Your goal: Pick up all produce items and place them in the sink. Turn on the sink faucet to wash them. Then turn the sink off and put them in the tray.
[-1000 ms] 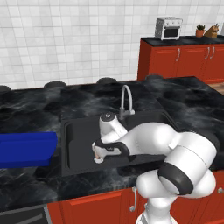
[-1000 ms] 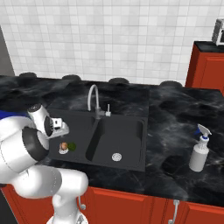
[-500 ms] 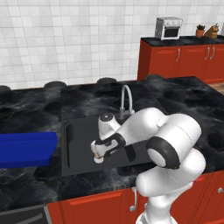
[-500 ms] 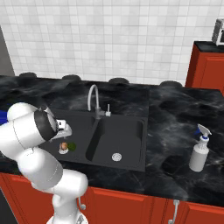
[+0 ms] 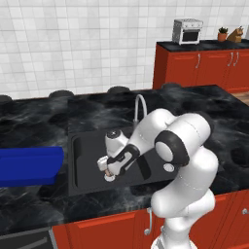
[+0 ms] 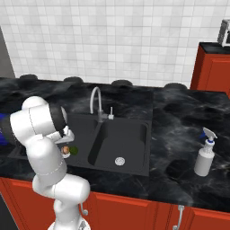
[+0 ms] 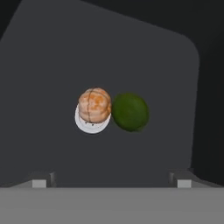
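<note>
Hand view: the tan-brown lumpy produce piece [image 7: 94, 105] sits on the round silver drain [image 7: 89, 124], touching the dark green ball [image 7: 130, 112] — both in the matte black sink [image 7: 52, 65]; gripper [image 7: 111, 178] spread wide, empty.

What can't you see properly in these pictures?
- Bright blue rectangular tray: left base view, cut off by the left edge.
- Round silver drain: hand view, mostly covered by the tan-brown lumpy piece.
- Dark green ball: right base view, too small for detail.
</note>
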